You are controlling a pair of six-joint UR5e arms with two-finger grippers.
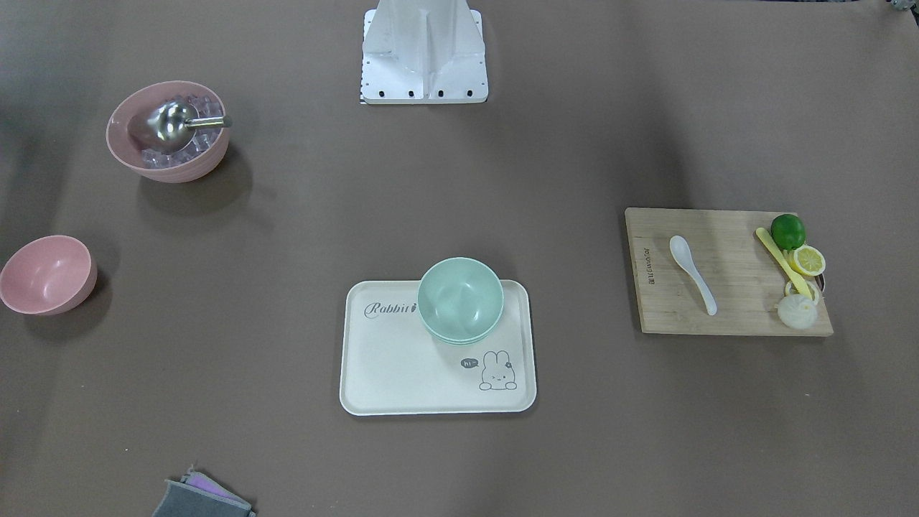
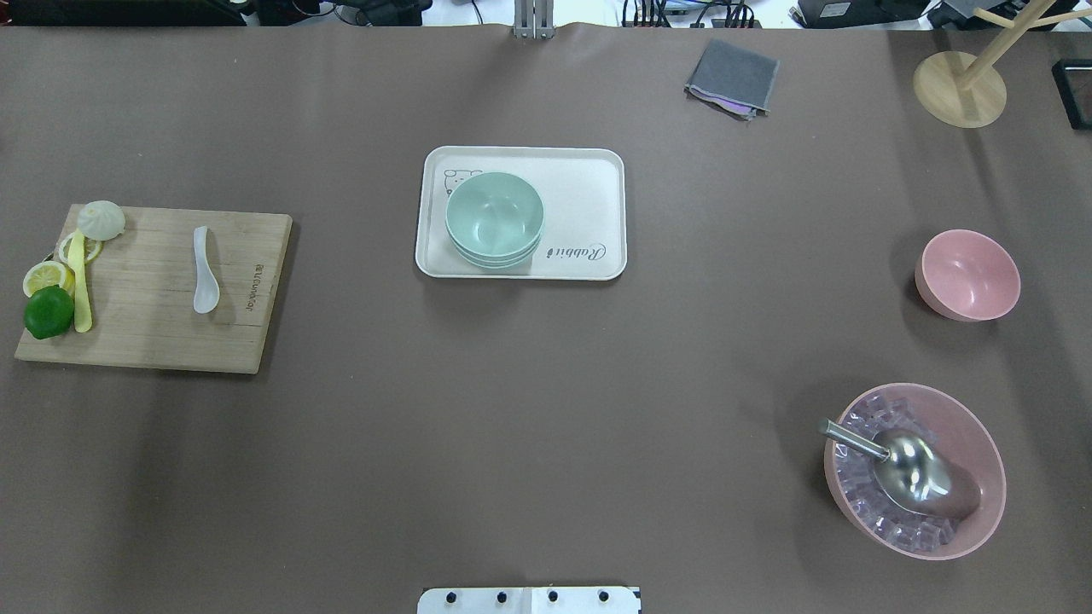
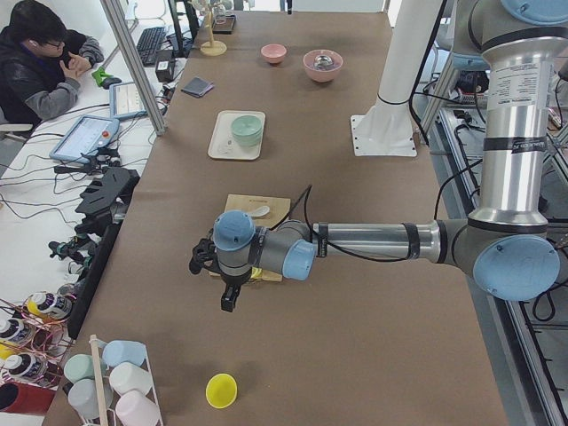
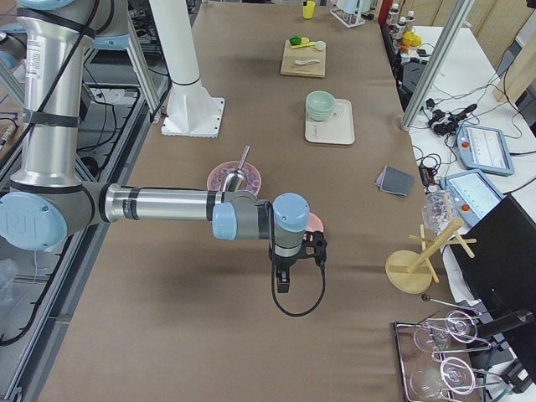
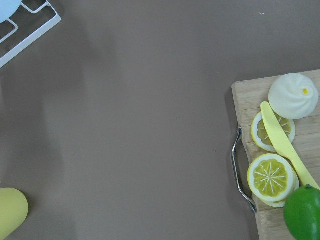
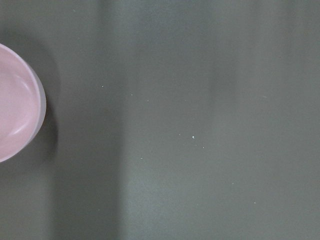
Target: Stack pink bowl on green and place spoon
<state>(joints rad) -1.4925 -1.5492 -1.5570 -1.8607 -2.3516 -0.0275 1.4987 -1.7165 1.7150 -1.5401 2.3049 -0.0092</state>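
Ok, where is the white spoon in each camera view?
Front-facing: spoon right of centre.
Overhead: spoon at left.
Exterior left: spoon near centre.
Exterior right: spoon far, top centre.
Left wrist: absent.
Right wrist: absent.
Shared landmark: the wooden cutting board beneath it.

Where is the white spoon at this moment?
In the overhead view the spoon lies on the wooden board at the left, to the right of the yellow knife and the lime, touching neither.
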